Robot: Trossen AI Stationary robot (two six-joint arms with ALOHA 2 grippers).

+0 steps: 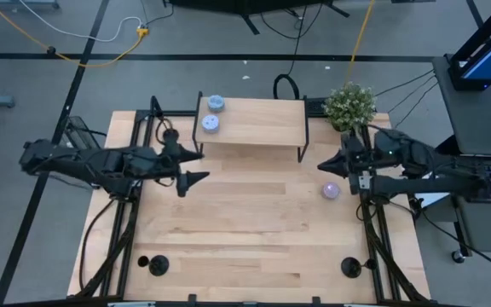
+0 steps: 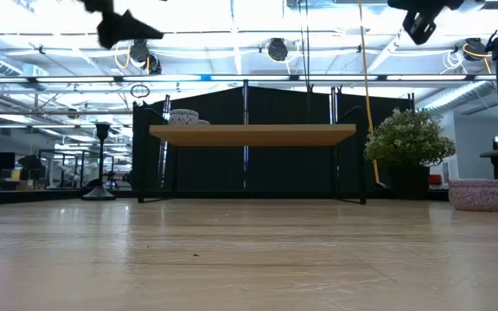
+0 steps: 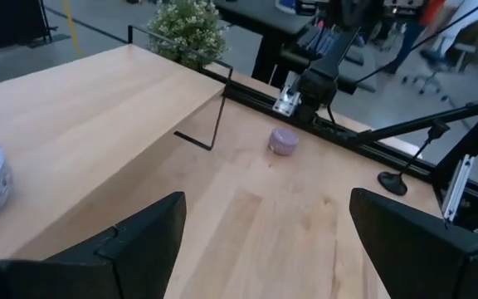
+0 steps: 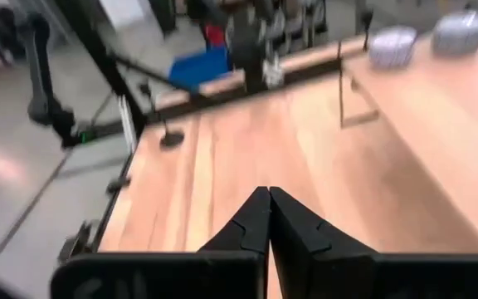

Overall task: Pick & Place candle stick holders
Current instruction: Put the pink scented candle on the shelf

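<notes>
Two candle stick holders [image 1: 157, 266] [image 1: 350, 268] (near edge), two pale blue candles [image 1: 216, 104] [image 1: 210, 124] shelved.

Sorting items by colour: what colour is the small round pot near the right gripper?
Pale lilac pot, clearest in the left wrist view.

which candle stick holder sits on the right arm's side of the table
The candle stick holder at the table's front right corner, on the right arm's side. The other visible holders stand at the front left and back left corners.

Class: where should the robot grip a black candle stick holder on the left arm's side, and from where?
Probably the thin stem of the matte black disc-based candle stick holder, jaws descending from above: it stands upright, and its flat base hugs the table.
</notes>
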